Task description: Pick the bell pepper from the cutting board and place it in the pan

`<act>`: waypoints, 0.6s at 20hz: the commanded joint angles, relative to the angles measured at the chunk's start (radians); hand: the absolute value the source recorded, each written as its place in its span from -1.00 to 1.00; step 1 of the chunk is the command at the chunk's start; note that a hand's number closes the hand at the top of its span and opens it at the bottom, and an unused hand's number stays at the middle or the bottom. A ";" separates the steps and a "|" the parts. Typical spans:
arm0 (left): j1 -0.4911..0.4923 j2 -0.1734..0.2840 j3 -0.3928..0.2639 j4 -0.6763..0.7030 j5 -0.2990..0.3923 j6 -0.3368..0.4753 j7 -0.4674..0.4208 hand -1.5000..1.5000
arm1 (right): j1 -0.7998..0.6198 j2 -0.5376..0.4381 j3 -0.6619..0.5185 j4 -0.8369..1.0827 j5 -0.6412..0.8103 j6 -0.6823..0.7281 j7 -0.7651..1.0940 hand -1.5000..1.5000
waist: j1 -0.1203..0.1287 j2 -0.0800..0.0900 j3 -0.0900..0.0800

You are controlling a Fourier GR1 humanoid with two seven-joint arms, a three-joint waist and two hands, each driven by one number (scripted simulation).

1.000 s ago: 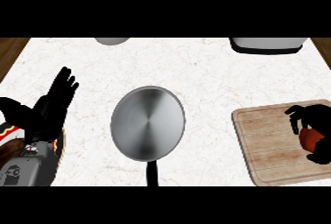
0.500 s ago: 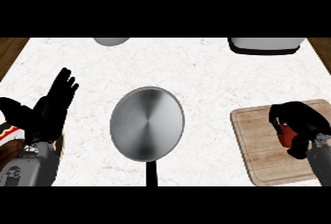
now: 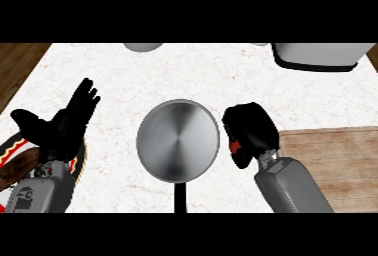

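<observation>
A white marbled counter (image 3: 184, 75) seen from above. The right hand (image 3: 249, 132), fingers curled round a red bell pepper (image 3: 235, 147) that shows only as a sliver, hangs just beside the right rim of a round steel pan (image 3: 178, 140), between it and a wooden cutting board (image 3: 332, 160). The left hand (image 3: 63, 125) rests at the left edge, fingers spread and pointing up.

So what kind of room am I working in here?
Most likely a kitchen: a white marble-look counter carries a steel pan, a wooden cutting board sits at the right, and a grey appliance stands at the back edge.
</observation>
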 commanded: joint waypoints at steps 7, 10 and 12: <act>-0.027 -0.013 -0.026 0.023 -0.004 -0.014 -0.001 0.00 | -0.257 0.066 0.300 -0.156 0.074 -0.039 0.556 1.00 | 0.043 0.006 0.005; -0.051 -0.020 -0.031 0.030 -0.009 -0.007 0.001 0.00 | -0.315 0.066 0.366 -0.174 0.034 -0.030 0.725 1.00 | 0.044 0.010 0.006; -0.057 -0.024 -0.032 0.030 -0.014 0.000 0.007 0.00 | -0.359 0.067 0.392 -0.166 0.008 -0.054 0.846 1.00 | 0.054 0.017 0.007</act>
